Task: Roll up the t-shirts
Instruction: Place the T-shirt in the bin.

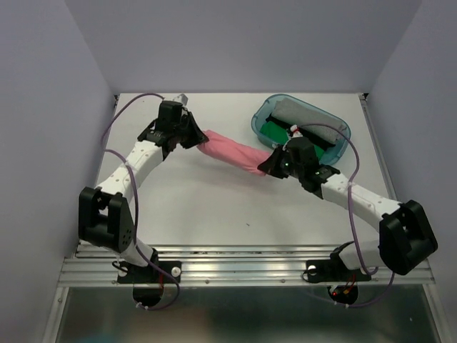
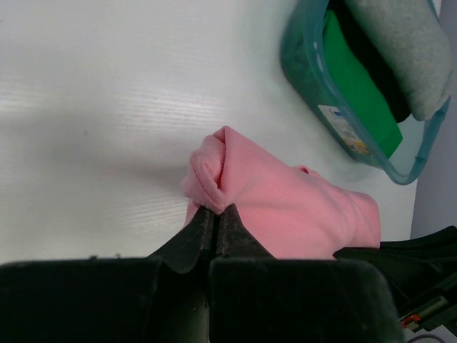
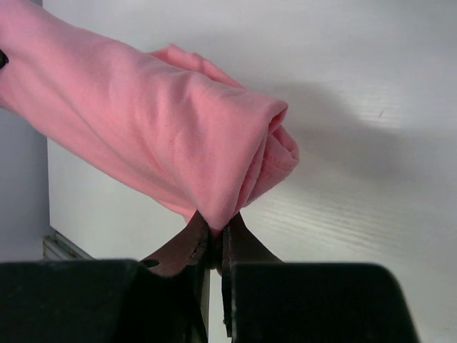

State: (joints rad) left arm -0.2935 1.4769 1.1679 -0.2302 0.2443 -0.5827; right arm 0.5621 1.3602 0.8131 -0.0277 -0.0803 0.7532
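holding pink t-shirt roll (image 1: 232,153) by both ends | left gripper (image 2: 216,214) clamped on its 10 o'clock end, right gripper (image 3: 214,230) on 4 o'clock | your thin pinches may slip, roll unwinds

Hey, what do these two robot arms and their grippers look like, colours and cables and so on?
Both arms match: the left arm and right arm have white links joined by chunky black joint housings. A thin purple cable loops loosely along each. The left gripper and right gripper are matte black, with fingers tapering to narrow wedge tips. No readable markings show.
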